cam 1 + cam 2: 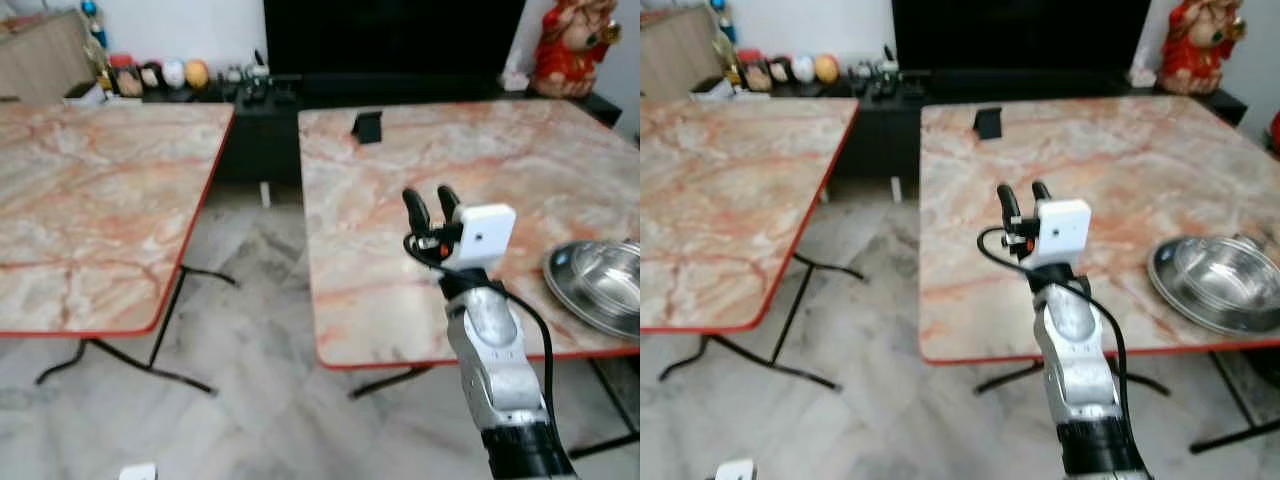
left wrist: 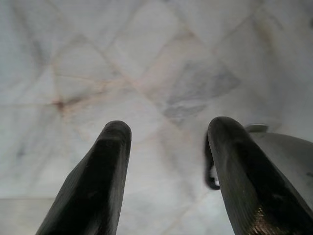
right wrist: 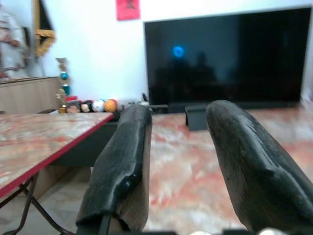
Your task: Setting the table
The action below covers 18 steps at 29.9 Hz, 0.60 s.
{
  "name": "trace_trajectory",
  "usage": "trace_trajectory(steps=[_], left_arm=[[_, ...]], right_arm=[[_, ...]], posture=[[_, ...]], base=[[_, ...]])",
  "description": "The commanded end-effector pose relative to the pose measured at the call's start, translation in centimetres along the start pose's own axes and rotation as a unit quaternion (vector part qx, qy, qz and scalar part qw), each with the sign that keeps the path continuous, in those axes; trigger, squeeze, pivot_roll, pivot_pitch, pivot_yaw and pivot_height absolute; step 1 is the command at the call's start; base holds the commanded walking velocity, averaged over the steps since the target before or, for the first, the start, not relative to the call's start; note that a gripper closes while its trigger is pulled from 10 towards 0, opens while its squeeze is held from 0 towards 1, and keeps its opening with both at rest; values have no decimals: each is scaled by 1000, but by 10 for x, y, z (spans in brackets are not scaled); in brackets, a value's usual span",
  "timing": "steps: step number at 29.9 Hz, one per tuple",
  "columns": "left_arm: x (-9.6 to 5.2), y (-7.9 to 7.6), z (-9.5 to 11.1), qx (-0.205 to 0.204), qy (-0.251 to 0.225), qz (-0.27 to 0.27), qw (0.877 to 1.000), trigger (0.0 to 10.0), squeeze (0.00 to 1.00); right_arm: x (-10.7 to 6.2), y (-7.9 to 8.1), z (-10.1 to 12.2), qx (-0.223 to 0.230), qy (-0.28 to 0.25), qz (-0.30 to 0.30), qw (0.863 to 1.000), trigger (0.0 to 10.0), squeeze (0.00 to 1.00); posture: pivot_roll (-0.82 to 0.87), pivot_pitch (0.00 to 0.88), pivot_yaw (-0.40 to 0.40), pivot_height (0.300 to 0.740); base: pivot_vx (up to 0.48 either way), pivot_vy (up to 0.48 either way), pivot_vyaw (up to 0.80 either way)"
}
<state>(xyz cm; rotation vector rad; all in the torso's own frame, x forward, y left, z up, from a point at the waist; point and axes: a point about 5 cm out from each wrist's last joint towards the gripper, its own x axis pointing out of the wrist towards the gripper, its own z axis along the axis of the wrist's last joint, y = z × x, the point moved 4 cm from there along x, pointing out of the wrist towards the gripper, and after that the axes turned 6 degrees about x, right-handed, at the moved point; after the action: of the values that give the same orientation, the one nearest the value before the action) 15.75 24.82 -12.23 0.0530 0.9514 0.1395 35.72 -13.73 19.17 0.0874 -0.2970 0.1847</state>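
Our right gripper (image 1: 431,199) hung empty, fingers apart, above the table (image 1: 520,170); the bowl (image 1: 600,285) lay to its right, well apart.

Both worktops, the left worktop (image 1: 90,200) and the right worktop (image 1: 470,190), look like smooth, polished marble-patterned slabs in cream and orange-pink with a thin red edge band, standing on thin matt black metal legs. The steel bowl (image 1: 600,285) near the right worktop's edge is bare, glossy metal that mirrors the light, and the floor (image 1: 250,330) is smooth pale marble-look tile with a soft sheen. The right gripper (image 1: 431,206) has matt black, slightly scuffed rubbery fingers on a brushed silver metal arm with a white plastic camera box, the left gripper (image 2: 168,142) shows the same matt black finish, and the television screen (image 3: 225,58) is glossy black glass.
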Motion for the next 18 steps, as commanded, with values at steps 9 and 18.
trace_trajectory(steps=[9,18], left_arm=[[0,9,1,2,7,5,1000,10000,0],[-3,11,-10,-1,21,9,1000,10000,0]], right_arm=[[-2,-8,-2,-4,4,-10,1000,10000,0],[-1,-8,-2,-6,5,-10,1000,10000,0]], posture=[[-93,0,37,707],[-90,0,36,707]], base=[[0,403,0],[0,400,0]])
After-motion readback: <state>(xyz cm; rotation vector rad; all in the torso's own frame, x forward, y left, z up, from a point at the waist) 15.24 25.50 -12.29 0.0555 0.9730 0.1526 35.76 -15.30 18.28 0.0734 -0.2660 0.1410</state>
